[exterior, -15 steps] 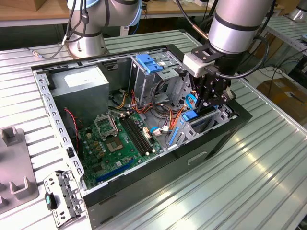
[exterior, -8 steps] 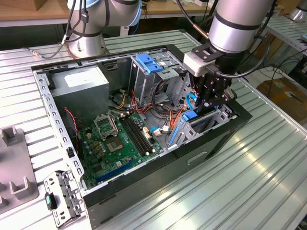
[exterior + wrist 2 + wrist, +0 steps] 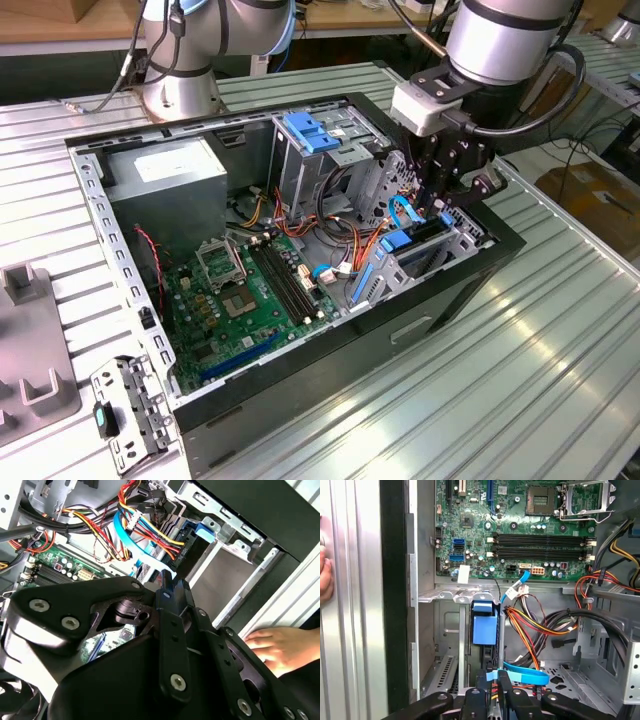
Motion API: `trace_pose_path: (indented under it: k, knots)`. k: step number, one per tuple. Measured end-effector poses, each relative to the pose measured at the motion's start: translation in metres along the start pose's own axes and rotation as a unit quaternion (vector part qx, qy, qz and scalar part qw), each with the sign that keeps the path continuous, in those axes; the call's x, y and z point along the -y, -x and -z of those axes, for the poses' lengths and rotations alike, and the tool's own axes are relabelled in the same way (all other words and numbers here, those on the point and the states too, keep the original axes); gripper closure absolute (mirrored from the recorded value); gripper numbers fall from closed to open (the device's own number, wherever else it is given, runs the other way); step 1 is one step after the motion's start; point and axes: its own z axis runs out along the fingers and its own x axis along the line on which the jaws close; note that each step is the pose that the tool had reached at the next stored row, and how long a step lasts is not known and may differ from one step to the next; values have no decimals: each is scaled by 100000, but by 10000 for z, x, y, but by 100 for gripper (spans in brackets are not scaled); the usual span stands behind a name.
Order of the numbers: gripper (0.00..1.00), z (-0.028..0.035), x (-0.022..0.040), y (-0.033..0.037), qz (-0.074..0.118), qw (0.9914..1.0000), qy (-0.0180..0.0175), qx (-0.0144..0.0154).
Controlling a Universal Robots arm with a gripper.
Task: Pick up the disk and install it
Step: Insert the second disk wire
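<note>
At right of center in the exterior view, the gripper (image 3: 440, 205) reaches into the open computer case (image 3: 90, 190), its fingers still part open at the disk (image 3: 415, 240), which stands on edge in the drive bay (image 3: 470, 240). A person's hand (image 3: 280, 647) rests beside the case at the lower right of the second wrist view.

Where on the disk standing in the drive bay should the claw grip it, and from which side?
Probably the exposed upper edge of the disk, pinched across its flat faces, coming down from above through the open case. It stands on edge in the drive bay, whose metal walls shield its lower part.
</note>
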Motion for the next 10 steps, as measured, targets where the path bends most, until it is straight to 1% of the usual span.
trace_pose_path:
  k: [2,3,4,10]
  knots:
    - [78,3,0,0,1,100000,0,-9]
    - [85,4,0,0,1,100000,1,-12]
    - [89,5,1,0,2,100000,2,-11]
    - [89,11,1,-1,1,100000,1,-10]
